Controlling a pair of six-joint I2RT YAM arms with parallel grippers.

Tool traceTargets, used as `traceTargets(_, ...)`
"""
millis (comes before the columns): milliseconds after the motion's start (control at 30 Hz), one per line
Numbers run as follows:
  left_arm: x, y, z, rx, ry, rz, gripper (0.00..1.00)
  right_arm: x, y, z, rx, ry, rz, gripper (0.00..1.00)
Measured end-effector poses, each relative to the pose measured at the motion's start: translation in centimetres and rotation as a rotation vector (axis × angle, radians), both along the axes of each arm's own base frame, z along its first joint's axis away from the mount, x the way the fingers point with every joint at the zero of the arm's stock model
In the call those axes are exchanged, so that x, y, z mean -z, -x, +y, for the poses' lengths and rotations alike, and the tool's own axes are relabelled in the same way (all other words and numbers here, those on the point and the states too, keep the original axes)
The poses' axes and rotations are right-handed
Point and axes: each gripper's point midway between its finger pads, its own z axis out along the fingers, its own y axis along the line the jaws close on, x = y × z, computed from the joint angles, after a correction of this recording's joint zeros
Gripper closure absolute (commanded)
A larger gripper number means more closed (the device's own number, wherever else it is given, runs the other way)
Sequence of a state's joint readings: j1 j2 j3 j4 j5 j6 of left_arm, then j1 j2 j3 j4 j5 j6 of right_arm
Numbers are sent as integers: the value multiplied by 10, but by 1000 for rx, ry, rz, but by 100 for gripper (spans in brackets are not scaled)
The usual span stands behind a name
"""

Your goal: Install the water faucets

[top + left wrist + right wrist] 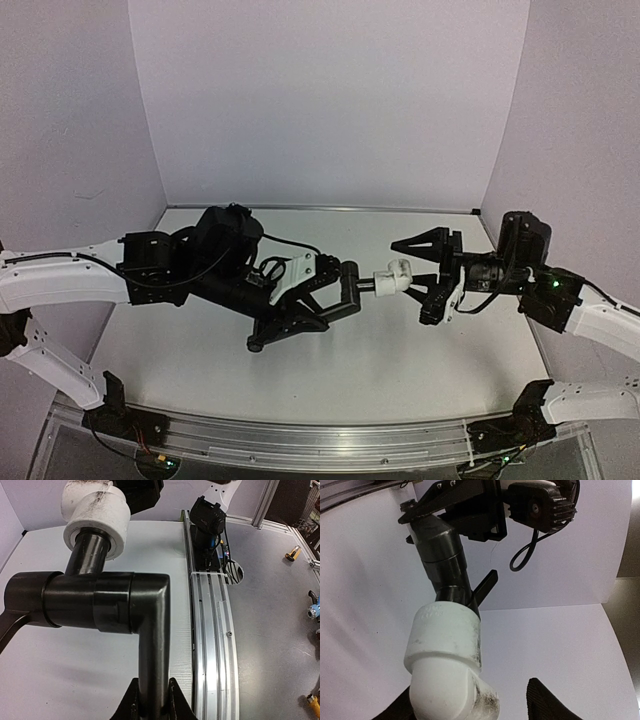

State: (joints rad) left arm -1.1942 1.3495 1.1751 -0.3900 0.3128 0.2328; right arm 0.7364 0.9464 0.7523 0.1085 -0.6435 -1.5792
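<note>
My left gripper (pixel 338 292) is shut on one leg of the black L-shaped pipe (pixel 350 280) and holds it above the table. In the left wrist view its fingers (pixel 132 702) clamp that leg of the pipe (pixel 100 600). The pipe's other end sits inside the white stubby fitting (pixel 392 276), which also shows in the left wrist view (pixel 95 510). My right gripper (pixel 408 282) is open, its jaws spread wide around the fitting (pixel 445 650). One finger (pixel 550 700) stands clear of the fitting; the other is close beside it. The pipe (pixel 445 555) runs roughly level from the fitting.
An aluminium rail (pixel 320 440) runs along the table's near edge and shows in the left wrist view (pixel 212 630) with the right arm's base (pixel 207 525) on it. White walls (pixel 330 100) close the back and sides. Small tools (pixel 294 555) lie beyond the rail.
</note>
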Motion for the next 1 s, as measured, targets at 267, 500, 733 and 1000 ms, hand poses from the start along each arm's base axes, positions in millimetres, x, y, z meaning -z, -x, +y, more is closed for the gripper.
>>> traceTargets(267,-1,1,0,8,5,21,100,4,8,0,-49,25,-104,61)
traceTargets(500,-2,0,1,0,9,39,100,9,6,2,-57,47,-120,78)
traceTargets(733,-1,-4,2,-16,4,38,100,5,1,6,-43,67,28,91)
traceTargets(1000,0,-15,4,-72,-2,34,100,1,-9,12,18,60,321,96)
